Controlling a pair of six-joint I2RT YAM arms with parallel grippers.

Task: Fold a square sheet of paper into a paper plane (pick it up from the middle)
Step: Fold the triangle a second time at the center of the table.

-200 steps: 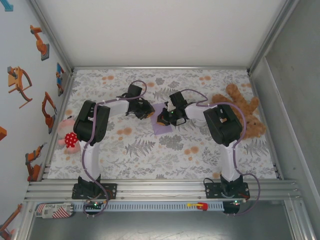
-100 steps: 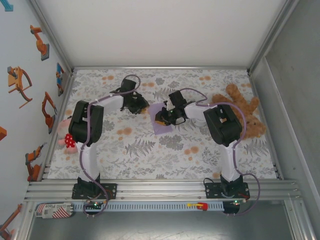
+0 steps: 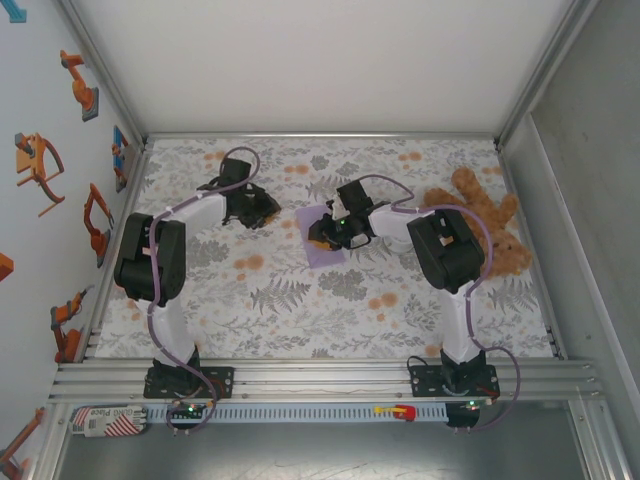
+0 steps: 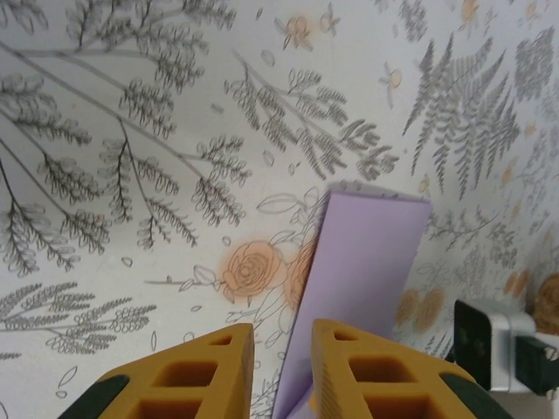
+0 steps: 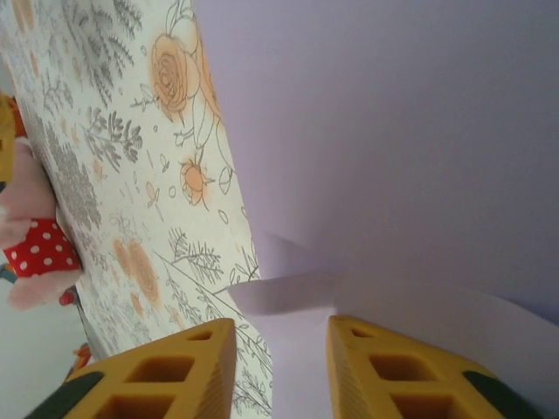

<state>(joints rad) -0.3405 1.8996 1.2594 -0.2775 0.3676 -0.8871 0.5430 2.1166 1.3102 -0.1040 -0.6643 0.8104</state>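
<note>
My right fingers (image 5: 345, 367) stand slightly apart, pinching nothing. Just ahead of them a raised flap of the square sheet of paper (image 5: 393, 131) curls up, the rest lying flat beyond on the flowered bench (image 5: 113, 157). My left fingers (image 4: 325, 371), narrowly spread and empty, have the sheet just ahead, rightward.

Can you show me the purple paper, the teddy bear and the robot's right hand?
purple paper (image 4: 367, 262): left wrist view, middle of the sheet.
teddy bear (image 3: 503, 248): top view, its brown body.
right gripper (image 5: 281, 330): right wrist view, the gap between its yellow fingertips.
</note>
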